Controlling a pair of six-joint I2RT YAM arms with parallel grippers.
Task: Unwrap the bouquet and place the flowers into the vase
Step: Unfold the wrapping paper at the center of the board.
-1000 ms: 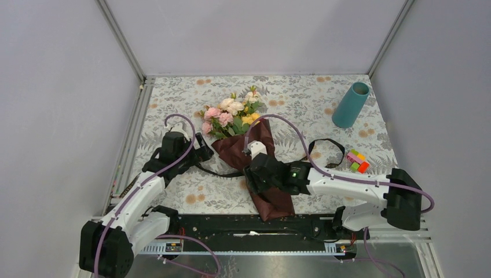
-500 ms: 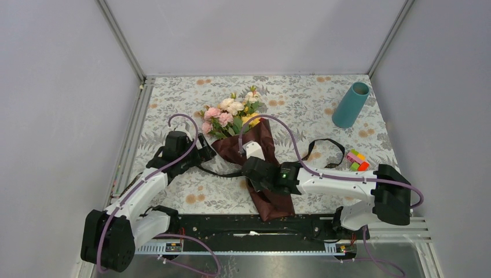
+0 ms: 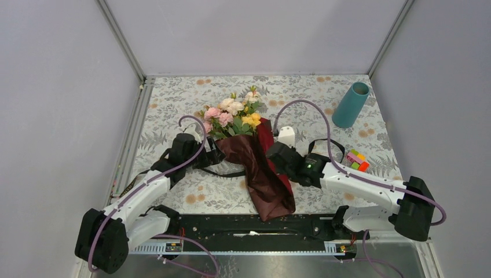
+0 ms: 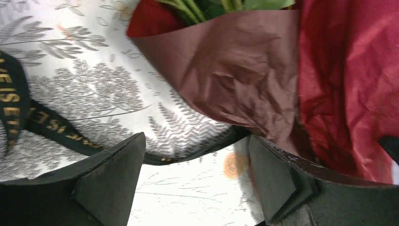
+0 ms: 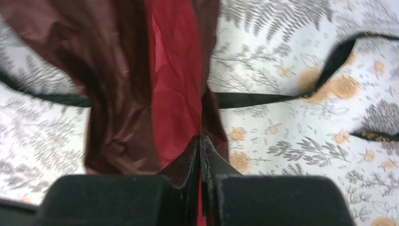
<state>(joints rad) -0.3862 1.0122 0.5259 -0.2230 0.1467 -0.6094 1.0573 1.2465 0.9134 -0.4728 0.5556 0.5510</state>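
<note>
Now, step: unwrapping; the wrap is loose and the stems are not out of it.
Bouquet [image 3: 249, 152]: lies on the counter [image 3: 173, 110] between the two arms, paper tail toward the bases, blooms pointing away.
Wrapping paper [image 5: 117, 94]: dark maroon outside, brighter red inside; the right-hand flap is turned back, so the red lining shows.
Right claw [image 5: 201, 146]: closed tight, with a red edge of the paper pinched between its tips. Judged purpose: holding that flap to peel it rightward.
Left claw [image 4: 195, 188]: jaws wide apart, gripping nothing, low over the counter just beside the paper's left edge. Probably placed to take the opposite flap or steady the bundle.
Ribbon [image 5: 263, 100]: black, slack, passes under the paper and out both sides, looping to the right.
Flowers [image 3: 231, 113]: pink, cream and yellow heads at the far end of the wrap.
Block toy [image 3: 357, 161]: beside the ribbon loop, not involved.
Vase [image 3: 351, 105]: teal, upright, far right corner, well apart from the bouquet; no flowers in it.
</note>
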